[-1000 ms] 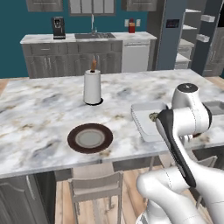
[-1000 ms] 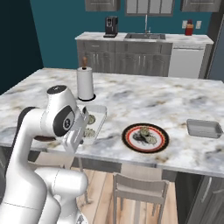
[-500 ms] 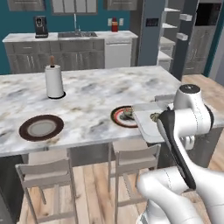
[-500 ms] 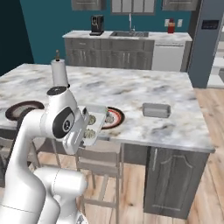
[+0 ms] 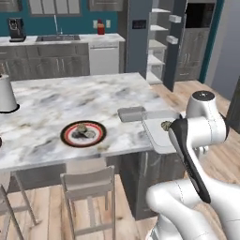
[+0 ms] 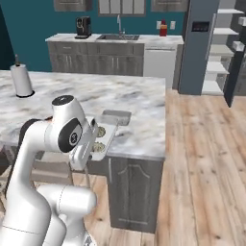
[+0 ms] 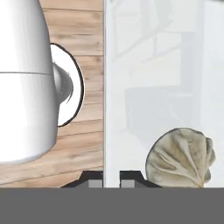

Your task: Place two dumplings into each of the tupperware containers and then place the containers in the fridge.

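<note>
My gripper (image 7: pixel 111 179) is shut on the rim of a pale translucent tupperware container (image 7: pixel 166 78), held level off the island's right end (image 5: pixel 157 136) (image 6: pixel 106 137). A wrinkled tan dumpling (image 7: pixel 181 157) lies in it by the fingertips; the right base view shows two dumplings (image 6: pixel 101 129) inside. A second tupperware container (image 5: pixel 131 114) (image 6: pixel 115 116) rests on the marble counter near the corner. More dumplings (image 5: pixel 83 131) sit on a round dark-rimmed plate (image 5: pixel 70 139). The slate blue-grey fridge (image 5: pixel 138 37) (image 6: pixel 199 48) stands beyond, its white shelves (image 5: pixel 159 44) showing.
The marble island (image 5: pixel 70 103) runs left, with stools (image 5: pixel 89 192) under its near edge. A paper towel roll (image 6: pixel 21 79) stands at its far left. Wooden floor (image 6: pixel 202 158) lies open between the island's end and the fridge. Back counter holds a sink and coffee machine (image 6: pixel 83 26).
The whole picture has slid left, so the base has driven right along the island toward its end. The container stays in my shut gripper throughout.
</note>
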Robot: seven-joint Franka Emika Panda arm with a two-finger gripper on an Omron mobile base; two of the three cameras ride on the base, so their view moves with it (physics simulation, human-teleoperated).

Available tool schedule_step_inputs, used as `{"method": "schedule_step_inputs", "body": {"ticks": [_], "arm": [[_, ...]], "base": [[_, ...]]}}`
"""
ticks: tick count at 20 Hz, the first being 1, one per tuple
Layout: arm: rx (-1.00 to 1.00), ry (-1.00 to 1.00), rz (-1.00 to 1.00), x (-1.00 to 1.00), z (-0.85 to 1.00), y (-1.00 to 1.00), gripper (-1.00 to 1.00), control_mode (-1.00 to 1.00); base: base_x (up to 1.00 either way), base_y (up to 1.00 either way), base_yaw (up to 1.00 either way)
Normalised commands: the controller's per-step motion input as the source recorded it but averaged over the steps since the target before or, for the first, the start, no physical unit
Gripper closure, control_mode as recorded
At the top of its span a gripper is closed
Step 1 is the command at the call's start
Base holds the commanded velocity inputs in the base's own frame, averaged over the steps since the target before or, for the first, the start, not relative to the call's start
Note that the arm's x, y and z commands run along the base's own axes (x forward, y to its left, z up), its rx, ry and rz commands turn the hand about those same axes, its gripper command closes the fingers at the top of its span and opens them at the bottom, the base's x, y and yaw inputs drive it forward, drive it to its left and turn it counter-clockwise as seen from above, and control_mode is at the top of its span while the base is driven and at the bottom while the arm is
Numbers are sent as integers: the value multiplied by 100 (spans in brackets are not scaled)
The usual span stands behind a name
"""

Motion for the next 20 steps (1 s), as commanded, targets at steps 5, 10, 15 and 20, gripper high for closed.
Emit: {"method": "schedule_step_inputs", "body": {"ticks": [5,10,15,20], "arm": [[0,0,0,0,0,0,100,100],[0,0,0,0,0,0,100,100],[0,0,0,0,0,0,100,100],[0,0,0,0,0,0,100,100]], "base": [[54,-100,0],[48,-100,0],[57,-100,0],[91,-88,7]]}}
